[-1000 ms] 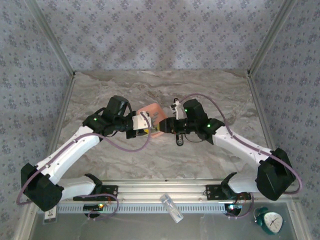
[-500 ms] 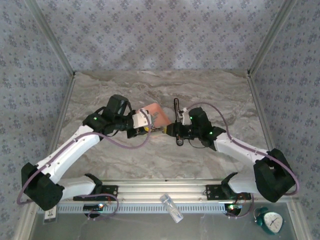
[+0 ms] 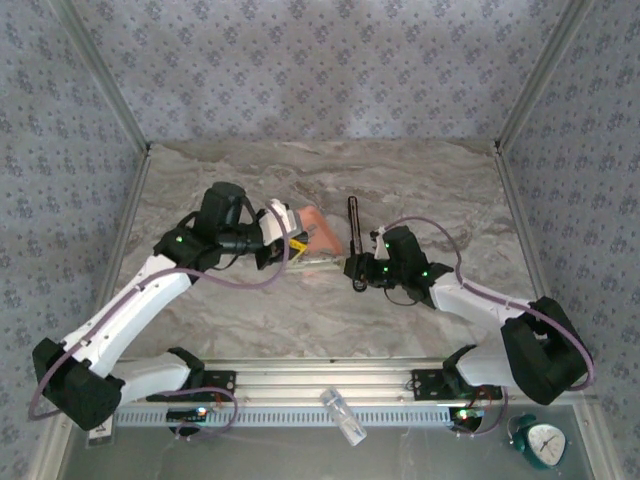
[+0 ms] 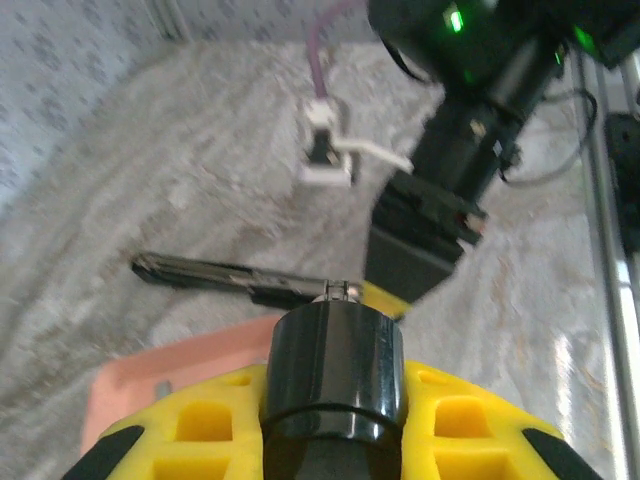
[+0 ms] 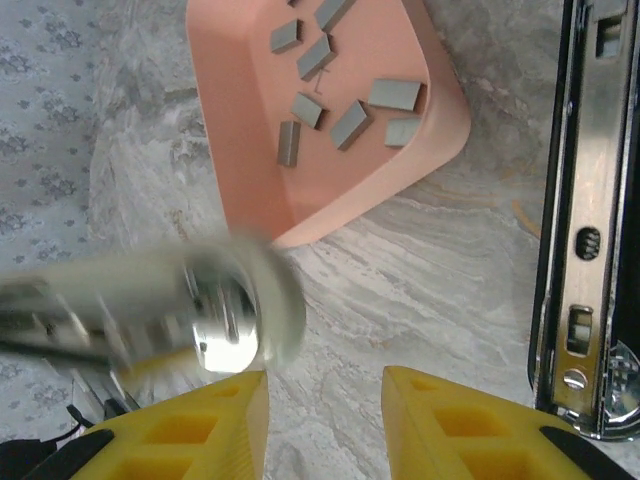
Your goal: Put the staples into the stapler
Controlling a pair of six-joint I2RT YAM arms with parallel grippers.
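Nothing is loaded yet, as far as I can judge. The staples (image 5: 350,123) lie as several short grey strips loose in the salmon tray (image 5: 245,150), none lifted out. The stapler (image 5: 590,220) lies opened flat on the desk (image 3: 250,310) just beside the tray, its long metal rail facing up. In the stretch I see through the right wrist camera there is no strip in that rail.

The left claw (image 3: 290,245) hangs high over the left side of the tray. Its yellow fingers (image 4: 460,420) are clenched on a black cylindrical piece (image 4: 335,370) with a small metal tip. I cannot tell what that piece is.

The right claw (image 5: 325,400) is released: its two yellow fingertips stand apart with bare desk between them, grasping nothing. It sits low between the tray and the stapler. A blurred pale cylinder (image 5: 215,310) with a shiny end crosses that view just in front of the tray; it is too smeared for me to name.

What is left, I reckon, is the whole job: pick a strip out of the tray, seat it in the rail, close the stapler.

As for writing, I can read none. The stapler's metal shows slots and rivets but no brand. A small teal clock (image 3: 541,441) sits by the right arm's base, its face too small to read.
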